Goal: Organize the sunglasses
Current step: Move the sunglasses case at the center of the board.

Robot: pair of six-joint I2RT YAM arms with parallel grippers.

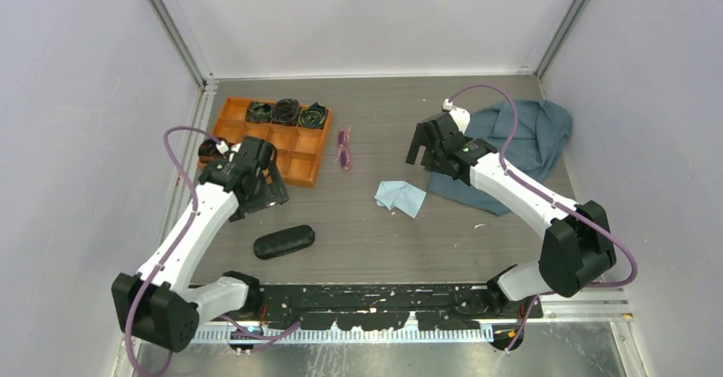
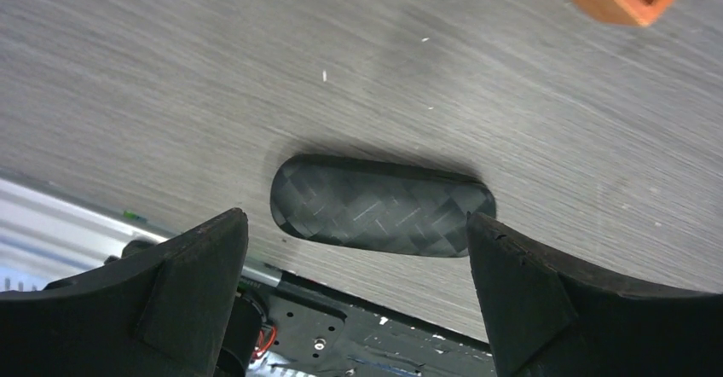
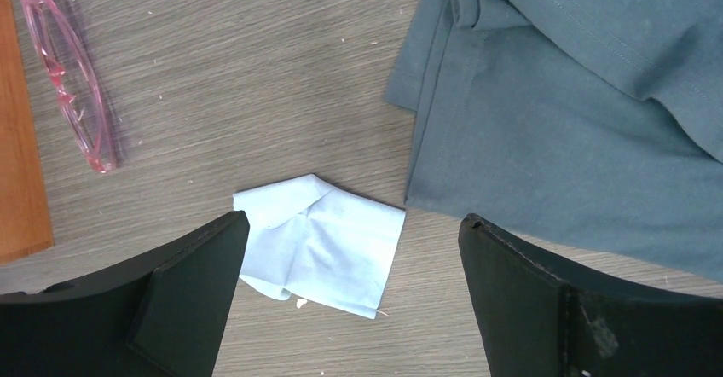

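Both the left claw (image 1: 266, 191) and right claw (image 1: 418, 148) gape wide, empty. I see the sunglasses (image 1: 344, 148) on the tabletop (image 1: 384, 249) beside the orange tray (image 1: 322, 151), long axis running away from me, leftward of the right claw.

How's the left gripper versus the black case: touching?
Apart. The top view shows bare table between the open left gripper and the black case, which lies nearer the arm bases.

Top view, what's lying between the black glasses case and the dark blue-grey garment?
A small light-blue cloth lies on the table about midway between the case and the garment, as the top view shows.
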